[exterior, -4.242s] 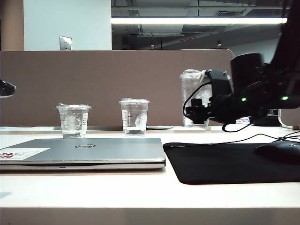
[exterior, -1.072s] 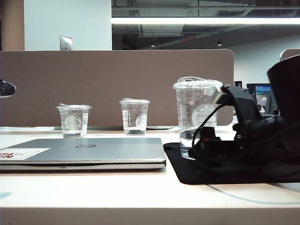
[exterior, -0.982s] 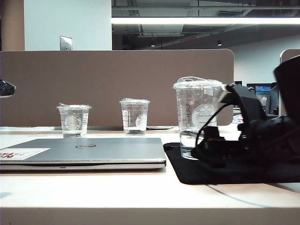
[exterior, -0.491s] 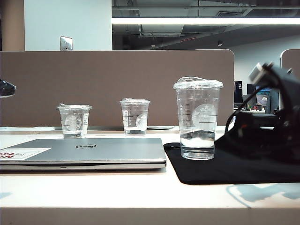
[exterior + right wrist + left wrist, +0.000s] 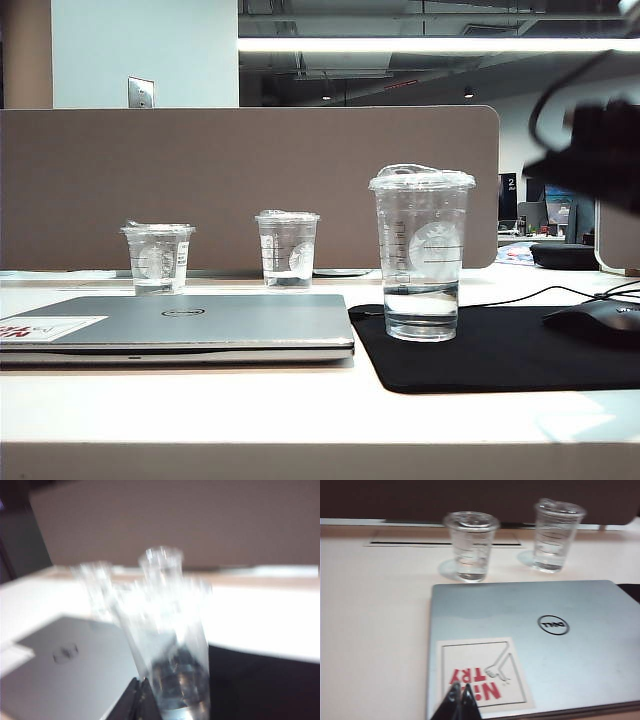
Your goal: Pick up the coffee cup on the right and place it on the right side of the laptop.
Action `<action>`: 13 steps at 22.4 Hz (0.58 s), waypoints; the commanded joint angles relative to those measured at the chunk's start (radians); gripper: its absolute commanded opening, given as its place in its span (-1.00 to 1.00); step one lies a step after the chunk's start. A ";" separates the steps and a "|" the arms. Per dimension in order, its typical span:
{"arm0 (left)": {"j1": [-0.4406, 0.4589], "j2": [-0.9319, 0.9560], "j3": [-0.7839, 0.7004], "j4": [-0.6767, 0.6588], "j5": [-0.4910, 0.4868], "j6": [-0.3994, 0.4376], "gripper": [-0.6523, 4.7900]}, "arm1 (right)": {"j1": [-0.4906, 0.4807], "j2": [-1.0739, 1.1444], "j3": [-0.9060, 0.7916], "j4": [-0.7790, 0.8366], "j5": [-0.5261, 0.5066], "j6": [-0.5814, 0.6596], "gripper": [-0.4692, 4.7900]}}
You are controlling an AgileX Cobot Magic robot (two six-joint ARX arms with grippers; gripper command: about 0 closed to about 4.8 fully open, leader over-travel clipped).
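The coffee cup (image 5: 422, 255), tall and clear with a flat lid and a little water, stands upright on the black mat (image 5: 520, 355) just right of the closed silver laptop (image 5: 180, 322). My right arm is a dark blur (image 5: 600, 150) high at the right, clear of the cup. In the right wrist view my right gripper (image 5: 140, 684) is shut and empty, the blurred coffee cup (image 5: 175, 645) beyond its tips. My left gripper (image 5: 460, 692) is shut and empty, over the laptop's (image 5: 535, 640) white sticker (image 5: 480, 675).
A medium clear cup (image 5: 287, 250) and a short clear cup (image 5: 157, 258) stand behind the laptop, before the brown partition (image 5: 250, 160). A dark mouse (image 5: 595, 322) with its cable lies on the mat's right part.
My right gripper let go of the coffee cup on the mat, drew back up and to the right, and its jaws closed. The dark left arm tip at the left edge has left the exterior view.
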 commanded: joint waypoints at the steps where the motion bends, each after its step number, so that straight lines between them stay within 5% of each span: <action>1: 0.073 0.000 0.003 0.012 0.002 0.004 -0.78 | 0.000 -0.164 0.003 -0.068 0.040 0.044 -0.84; 13: 0.124 0.000 0.003 0.012 0.002 0.004 -0.78 | -0.003 -0.694 0.086 -0.815 0.267 -0.005 -0.84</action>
